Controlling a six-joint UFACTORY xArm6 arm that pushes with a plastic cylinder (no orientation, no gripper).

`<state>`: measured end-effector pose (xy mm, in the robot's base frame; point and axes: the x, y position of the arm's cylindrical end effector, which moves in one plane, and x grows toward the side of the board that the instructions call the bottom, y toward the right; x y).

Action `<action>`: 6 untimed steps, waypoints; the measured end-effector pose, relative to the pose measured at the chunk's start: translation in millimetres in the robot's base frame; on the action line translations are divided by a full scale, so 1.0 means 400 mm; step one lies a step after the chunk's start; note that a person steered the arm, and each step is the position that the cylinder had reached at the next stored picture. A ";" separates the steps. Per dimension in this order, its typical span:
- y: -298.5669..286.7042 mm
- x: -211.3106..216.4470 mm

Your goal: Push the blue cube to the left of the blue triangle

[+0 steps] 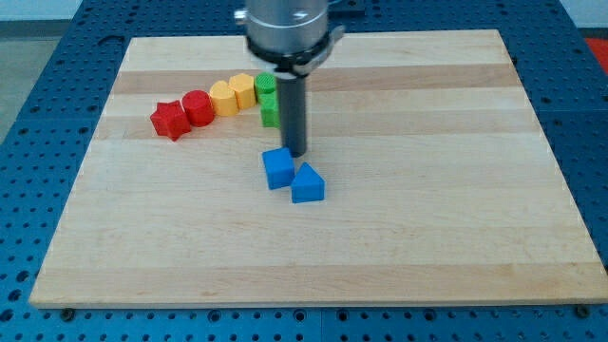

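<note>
The blue cube (278, 168) lies near the middle of the wooden board (427, 218). The blue triangle (308, 183) touches it at the cube's lower right. My tip (296, 155) is just above and to the right of the blue cube, close to its upper right corner and above the blue triangle. The dark rod rises from there to the arm's head at the view's top.
A curved row of blocks lies in the upper left: a red star (170, 120), a red cylinder (199, 107), two yellow blocks (224, 98) (243, 90), and two green blocks (265, 85) (270, 109) partly behind the rod. A blue pegboard (38, 114) surrounds the board.
</note>
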<state>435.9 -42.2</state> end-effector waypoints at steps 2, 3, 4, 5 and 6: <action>-0.026 0.003; -0.114 -0.014; -0.213 0.084; -0.198 0.126; -0.115 0.126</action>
